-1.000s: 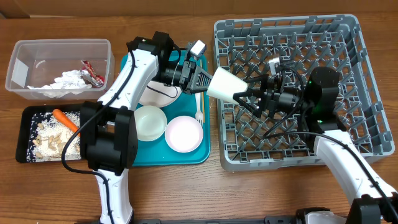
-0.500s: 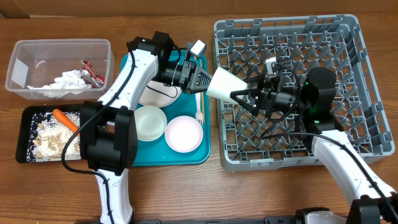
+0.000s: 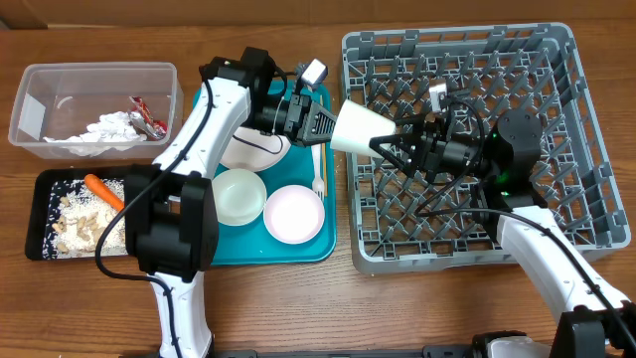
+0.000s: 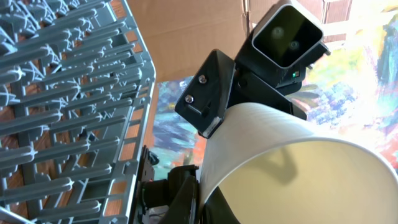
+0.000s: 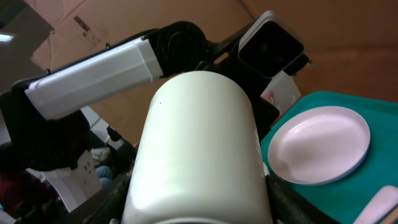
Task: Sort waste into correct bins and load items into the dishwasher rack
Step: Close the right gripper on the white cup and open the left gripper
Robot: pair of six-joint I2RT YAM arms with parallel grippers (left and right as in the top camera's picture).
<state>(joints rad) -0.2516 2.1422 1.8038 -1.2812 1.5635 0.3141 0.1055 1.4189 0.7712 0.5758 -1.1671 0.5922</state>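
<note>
Handover at the rack's edge: the white cup [image 3: 360, 129] is held aloft, pinched at its rim by the left gripper [image 3: 323, 127]. The right gripper [image 3: 393, 149] is set around its base, though firm contact cannot be made out. A secure right-hand grasp and a left release are judged necessary before placement in the dishwasher rack [image 3: 497, 36].
</note>
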